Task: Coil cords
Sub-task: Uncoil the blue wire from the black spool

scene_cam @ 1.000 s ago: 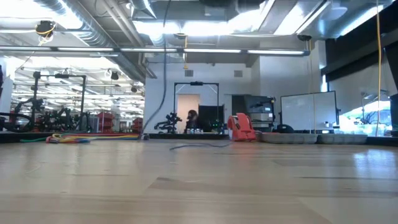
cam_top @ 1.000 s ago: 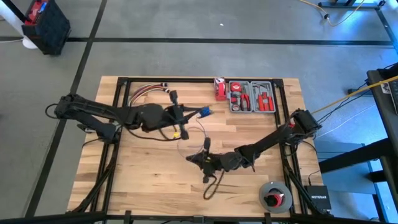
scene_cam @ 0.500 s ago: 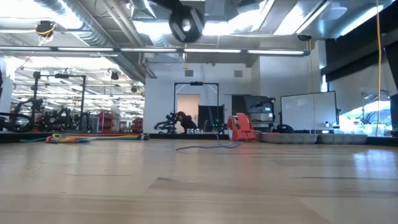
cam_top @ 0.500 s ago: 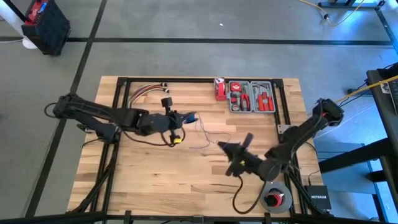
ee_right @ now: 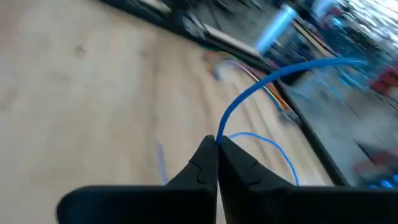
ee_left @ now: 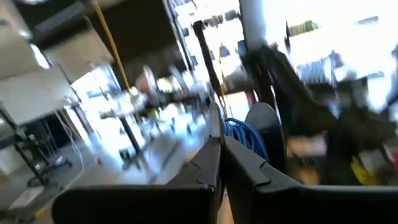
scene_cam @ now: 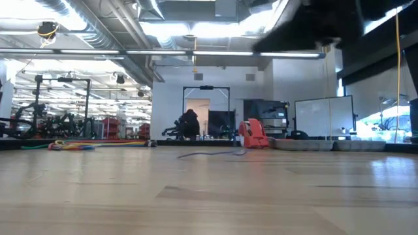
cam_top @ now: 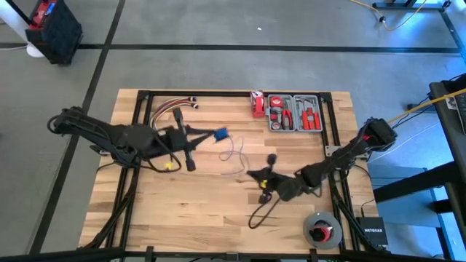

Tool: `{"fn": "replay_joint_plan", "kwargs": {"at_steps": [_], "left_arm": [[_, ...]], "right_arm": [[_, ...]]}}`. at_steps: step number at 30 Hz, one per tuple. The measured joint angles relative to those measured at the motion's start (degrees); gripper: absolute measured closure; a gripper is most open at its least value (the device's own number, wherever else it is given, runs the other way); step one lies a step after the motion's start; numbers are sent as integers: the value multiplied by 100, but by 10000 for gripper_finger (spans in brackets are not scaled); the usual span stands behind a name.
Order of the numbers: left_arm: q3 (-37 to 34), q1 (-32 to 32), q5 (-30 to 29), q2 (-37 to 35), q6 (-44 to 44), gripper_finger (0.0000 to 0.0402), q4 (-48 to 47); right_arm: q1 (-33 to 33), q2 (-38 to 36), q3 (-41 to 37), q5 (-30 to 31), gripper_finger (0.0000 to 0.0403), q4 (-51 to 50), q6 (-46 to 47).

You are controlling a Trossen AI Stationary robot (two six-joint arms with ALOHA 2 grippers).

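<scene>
The cord is a very thin blue-violet wire. A small blue bunch of it (cam_top: 220,134) sits at the tip of my left gripper (cam_top: 215,135), which is shut, above the table's middle. From there a slack strand (cam_top: 239,154) curls over the wood to my right gripper (cam_top: 253,175), also shut, right of the middle. In the low view a stretch of cord (scene_cam: 210,154) lies on the table top. The left wrist view shows the blue bunch (ee_left: 241,134) just past my left gripper (ee_left: 221,142). My left gripper has the bunched blue loops (ee_left: 239,132) at its fingertips, coming level from the table's left side. The fingers hide the exact spot of contact. The bunch is up off the wood. My right gripper pinches a single strand of the cord (ee_right: 219,134) between its two fingertips (ee_right: 205,152), slanting down from the table's right. The strand arcs up and away from the tips, slack.
A bundle of red, yellow and white wires (cam_top: 171,109) lies at the far left. A red tool tray (cam_top: 295,113) and a red item (cam_top: 258,104) stand at the far edge. A round roll (cam_top: 321,229) sits near the right corner. Black arm cable (cam_top: 259,213) loops nearby.
My left gripper has drawn back toward the table's left edge and risen, taking the blue bunch with it. My right gripper has swung toward the right edge and turned, its fingers now pointing left. The slack strand between them has shifted on the wood.
</scene>
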Motion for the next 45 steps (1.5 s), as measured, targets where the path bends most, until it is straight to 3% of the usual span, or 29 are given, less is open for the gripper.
{"fn": "replay_joint_plan", "kwargs": {"at_steps": [6,10,14,21,33,38,45], "left_arm": [[2,355,25,2,584,394,754],[2,840,-348,2,665,394,288],[0,1405,-648,13,370,394,-461],[0,1994,-765,13,-220,394,-2072],[2,2313,-747,13,-1492,394,-5292],[2,2162,-318,13,-1827,394,-6037],[0,1769,501,-313,-1917,394,-5954]], "right_arm": [[-316,769,702,-1399,400,1274,-1200],[-200,831,1362,-1755,400,1207,-1909],[127,625,1954,-1659,400,752,-2641],[934,-33,2705,-4,400,-324,-3551],[2181,-1385,2768,3259,400,-702,-4365],[2320,-1681,2713,4314,400,-1926,-3552],[2284,-2155,2052,4084,400,-4595,237]]}}
